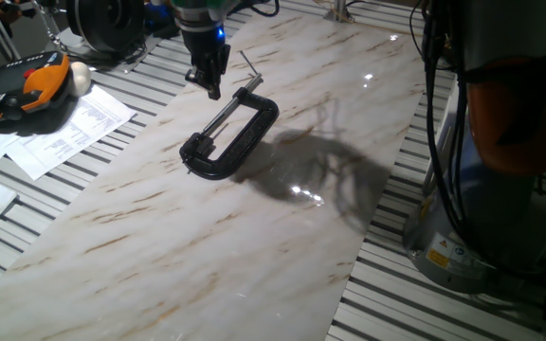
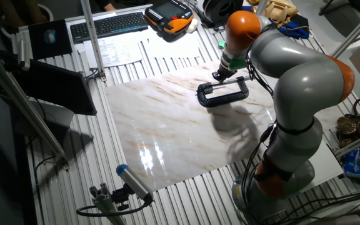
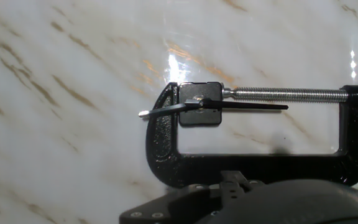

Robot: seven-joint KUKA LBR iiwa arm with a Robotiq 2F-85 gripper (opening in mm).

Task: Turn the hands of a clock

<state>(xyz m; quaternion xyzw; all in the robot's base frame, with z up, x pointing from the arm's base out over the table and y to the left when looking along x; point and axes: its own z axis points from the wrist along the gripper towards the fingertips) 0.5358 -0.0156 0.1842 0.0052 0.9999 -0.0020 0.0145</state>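
A small square black clock (image 3: 199, 117) is held in the jaw of a black C-clamp (image 3: 166, 163) that lies flat on the marble slab. Its thin hands (image 3: 253, 106) form almost one straight line: one points right along the clamp screw, the other points left past the clamp's back and ends in a pale tip. In one fixed view my gripper (image 1: 213, 87) hovers well above the clamp (image 1: 235, 133), over its screw end. The fingers look pressed together with nothing between them. In the hand view only the dark gripper body shows along the bottom edge.
The marble slab (image 1: 159, 237) lies on a slatted metal table. Papers (image 1: 60, 133) and an orange-and-black teach pendant (image 1: 27, 90) sit to the left. The arm's own base (image 2: 292, 169) stands at the slab's right side, and a keyboard (image 2: 108, 25) lies at the back.
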